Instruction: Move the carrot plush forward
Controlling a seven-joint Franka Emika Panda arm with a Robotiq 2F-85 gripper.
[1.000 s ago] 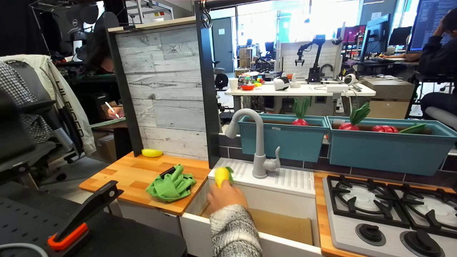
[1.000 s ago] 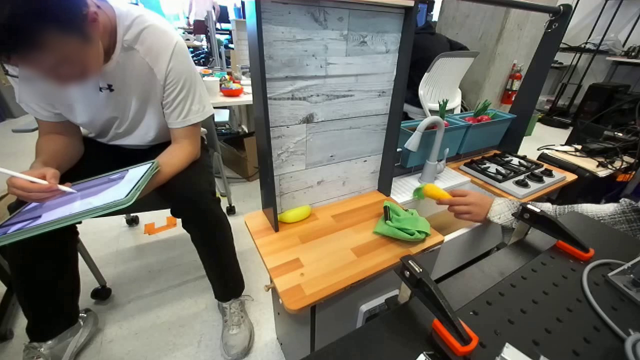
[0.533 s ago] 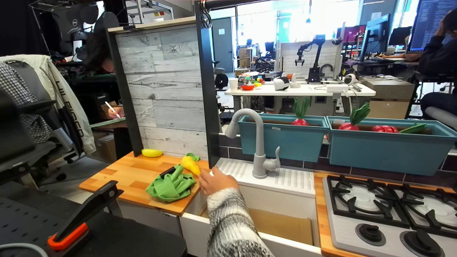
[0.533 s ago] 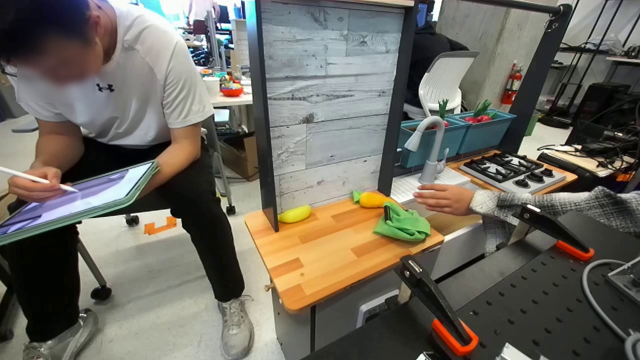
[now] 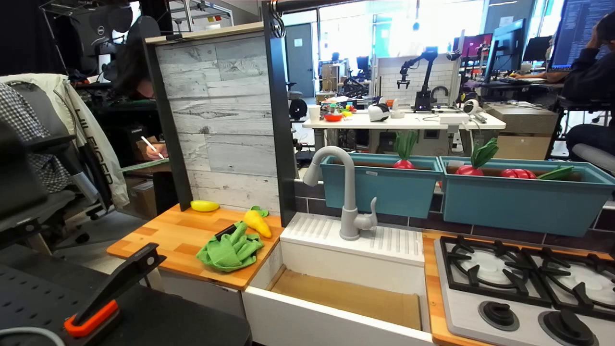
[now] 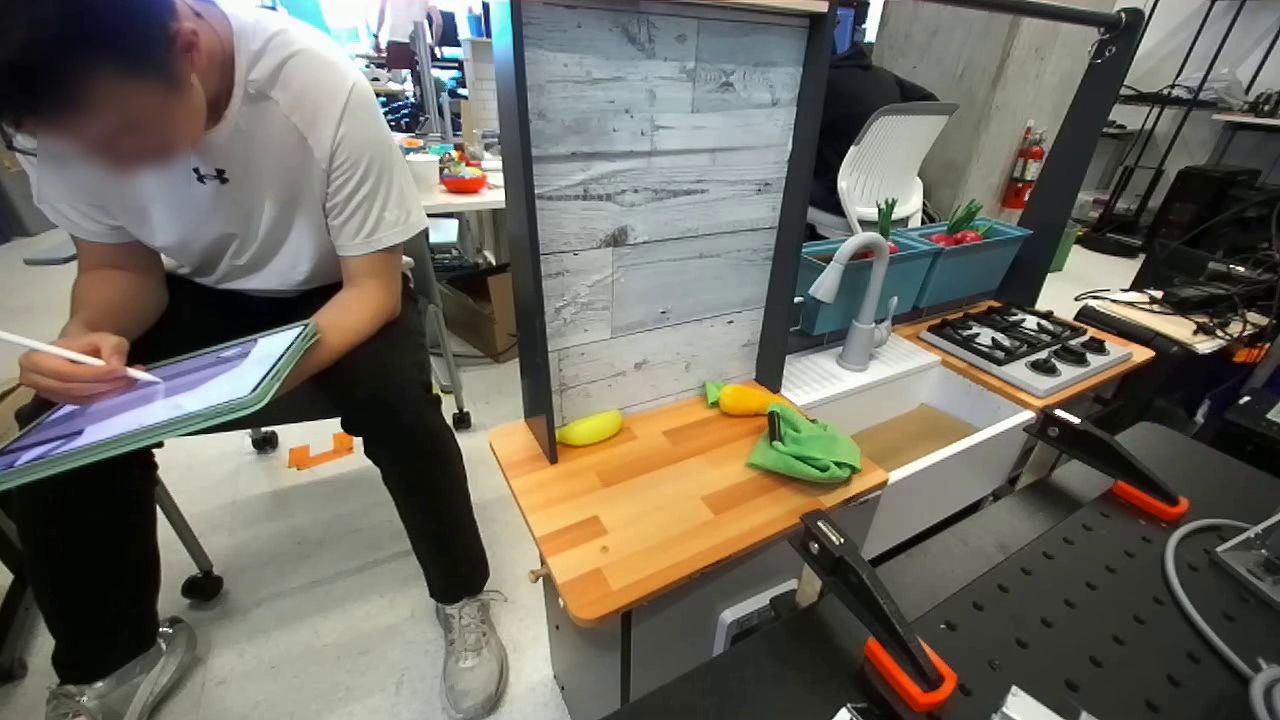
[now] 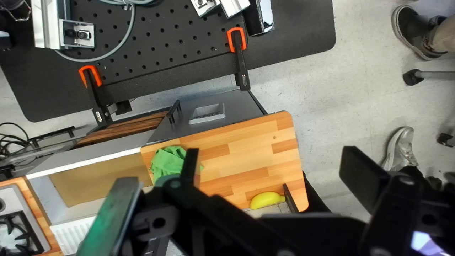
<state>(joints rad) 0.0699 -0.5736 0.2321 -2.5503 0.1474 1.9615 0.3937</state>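
Note:
The carrot plush, a yellow-orange tapered body with green leaves, lies on the wooden counter at its back right corner, close to the wooden back panel. It shows in both exterior views (image 5: 257, 224) (image 6: 748, 400). A crumpled green cloth (image 5: 230, 250) with a dark handle sticking out lies close in front of it; the cloth also shows in the wrist view (image 7: 167, 161). In the wrist view my gripper (image 7: 272, 156) is wide open with nothing between its fingers, high above the counter. The plush is not visible there. The gripper is out of both exterior views.
A yellow banana (image 5: 204, 206) lies at the counter's back left, against the panel (image 6: 660, 220). Right of the counter are a white sink (image 5: 346, 312), a grey faucet (image 5: 350, 202) and a stove (image 5: 523, 293). Clamps (image 6: 880, 610) stand on the black table edge. A seated person (image 6: 230, 200) is beside the counter.
A human hand has set the carrot plush down, from above the sink onto the counter behind the green cloth, then let go and withdrawn out of view.

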